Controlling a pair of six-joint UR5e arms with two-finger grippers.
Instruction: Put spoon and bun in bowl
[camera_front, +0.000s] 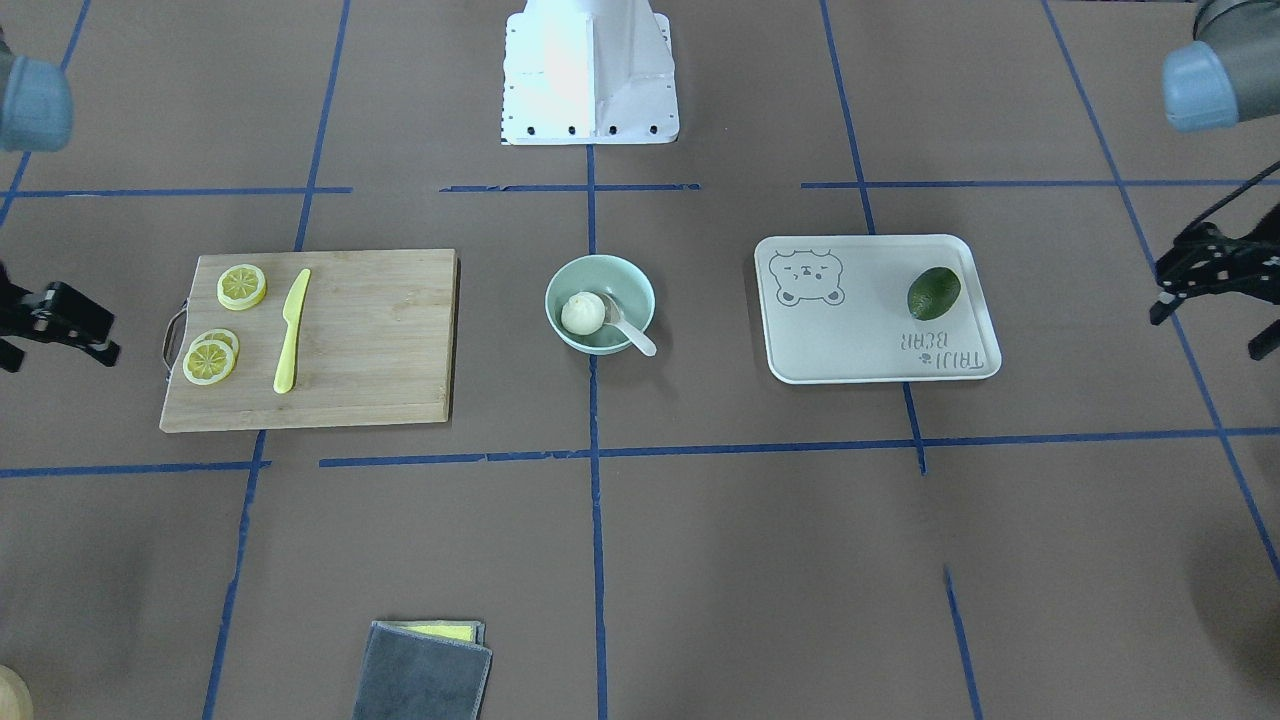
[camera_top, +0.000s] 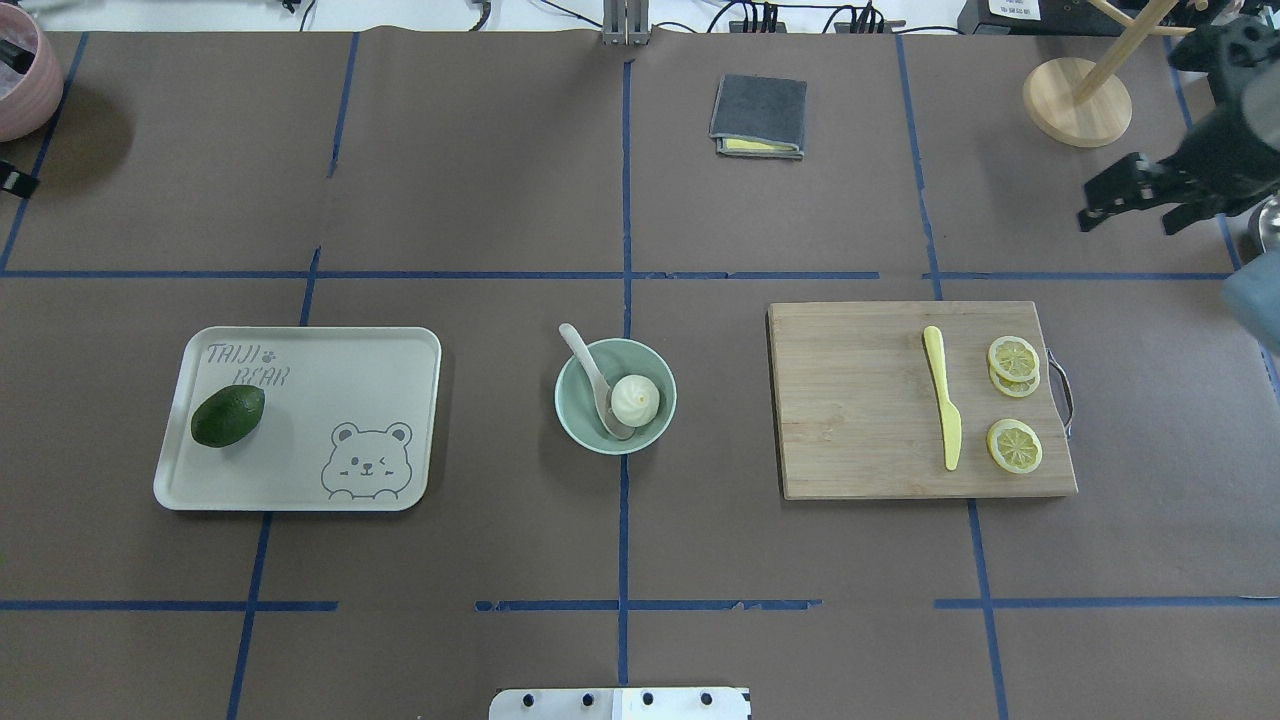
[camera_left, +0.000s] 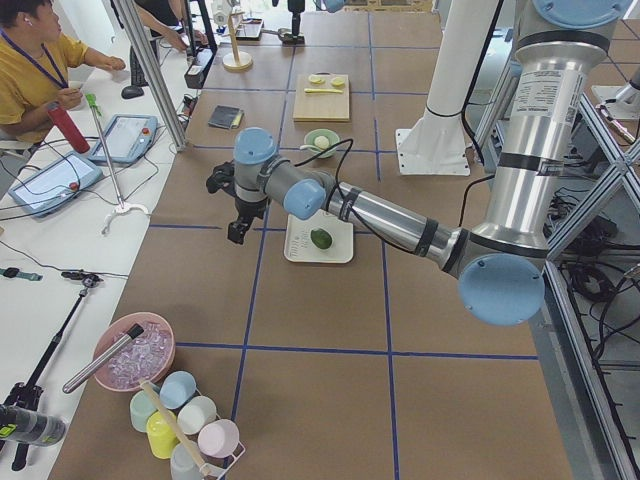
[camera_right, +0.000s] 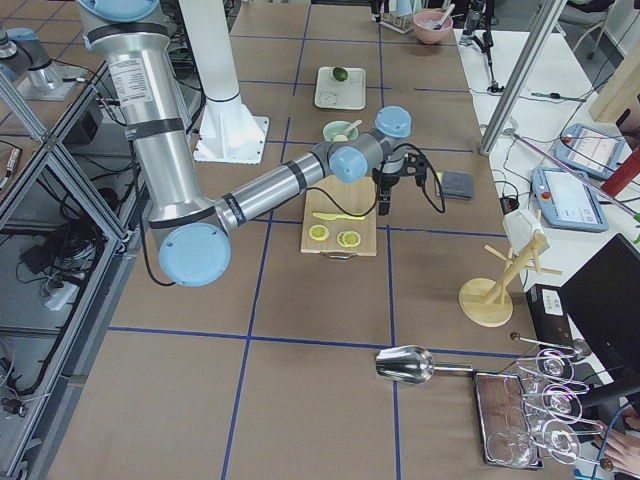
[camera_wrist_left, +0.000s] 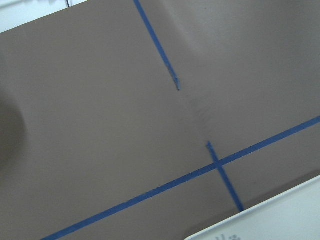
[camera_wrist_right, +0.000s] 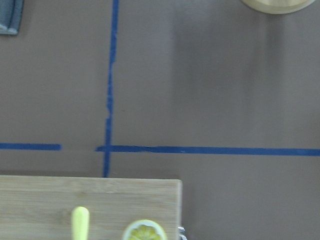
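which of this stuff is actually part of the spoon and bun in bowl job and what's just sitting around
For the job: spoon, bun, bowl; both already lie in the bowl.

Just lying about: bear-print tray, avocado, cutting board, yellow knife, lemon slices, folded cloth.

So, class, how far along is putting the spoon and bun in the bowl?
Done: bun and spoon both sit in the bowl, the spoon's handle over its rim. In hand: nothing; left gripper and right gripper hang far aside, empty. Left: nothing that shows.
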